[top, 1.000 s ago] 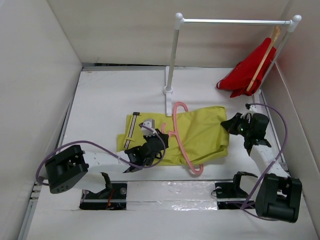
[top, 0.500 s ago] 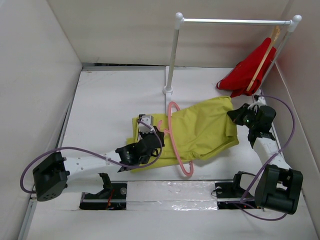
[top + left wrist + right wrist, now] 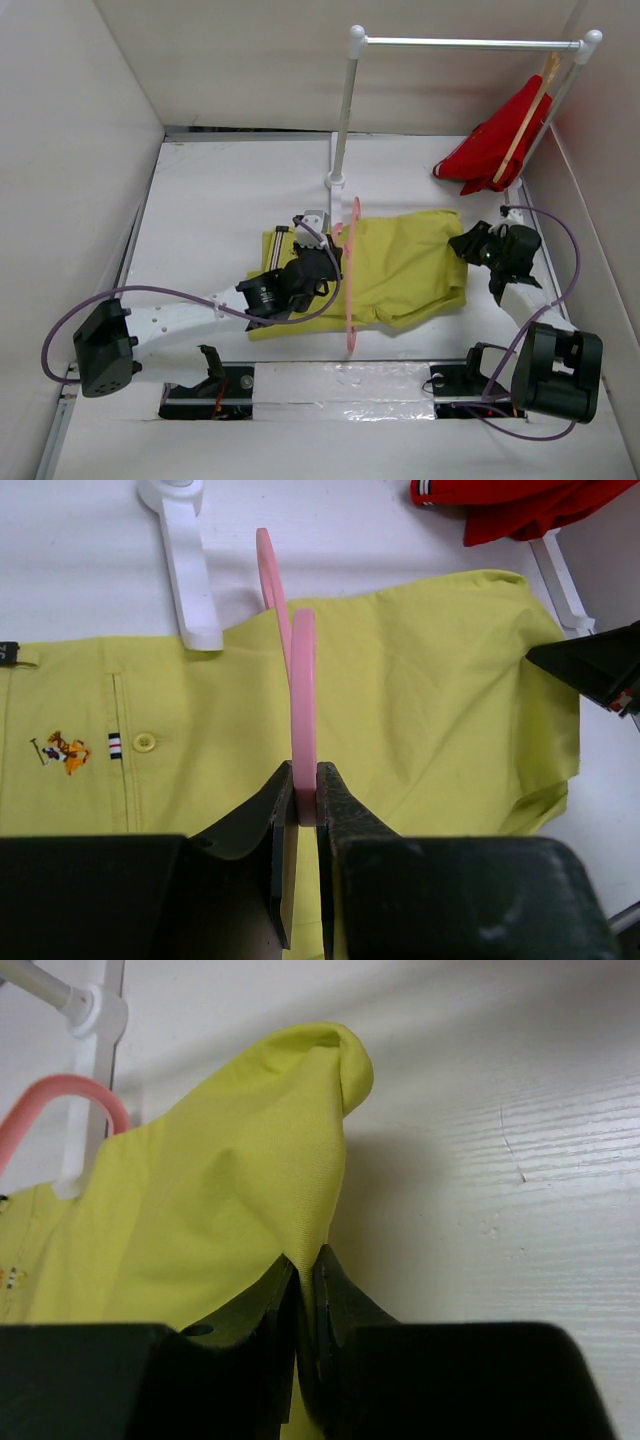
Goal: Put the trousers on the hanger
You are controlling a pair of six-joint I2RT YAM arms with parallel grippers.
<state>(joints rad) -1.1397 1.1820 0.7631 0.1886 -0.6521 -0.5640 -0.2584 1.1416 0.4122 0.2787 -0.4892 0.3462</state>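
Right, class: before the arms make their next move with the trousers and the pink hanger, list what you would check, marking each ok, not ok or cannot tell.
1. Left gripper clamped on the pink hanger: ok.
2. Right gripper pinching the edge of the yellow-green trousers: ok.
3. Hanger held upright, on edge, across the trousers: ok.
4. Trousers passed through the hanger's frame: cannot tell.
5. Hanger hook apart from the rack's white foot: ok, though close.
6. Red garment apart from the trousers: ok.
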